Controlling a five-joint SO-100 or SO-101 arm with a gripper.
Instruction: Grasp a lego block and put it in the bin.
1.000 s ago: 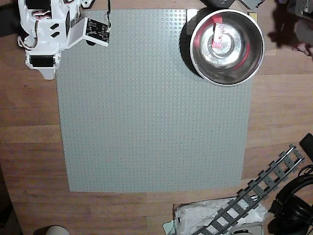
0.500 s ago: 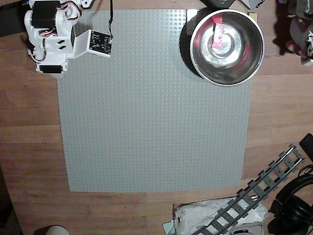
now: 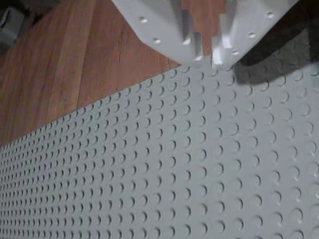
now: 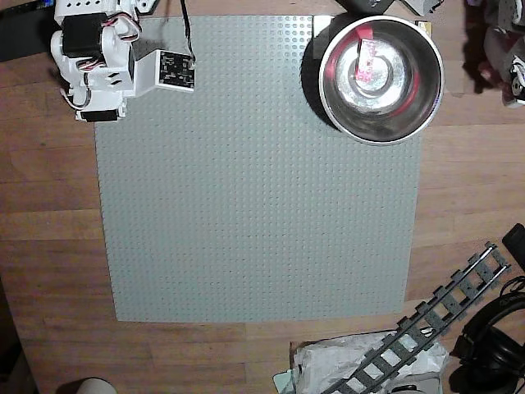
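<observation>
The lego block (image 4: 367, 61), a small red-pink brick, lies inside the bin (image 4: 381, 78), a shiny steel bowl at the top right of the overhead view. My white arm (image 4: 94, 66) is folded at the top left corner, far from the bowl. In the wrist view my gripper (image 3: 208, 57) hangs just above the edge of the grey studded baseplate (image 3: 174, 164). Its white fingertips (image 3: 192, 47) are nearly touching, with nothing between them. The wrist view shows neither the block nor the bin.
The grey baseplate (image 4: 254, 180) covers most of the wooden table (image 4: 49, 246). A grey toy train track (image 4: 435, 324), a crumpled plastic bag (image 4: 344, 361) and black headphones (image 4: 496, 336) lie at the bottom right. Dark objects sit at the top right edge.
My arm has drawn back toward the top edge and shifted slightly right. The block stays still inside the bowl.
</observation>
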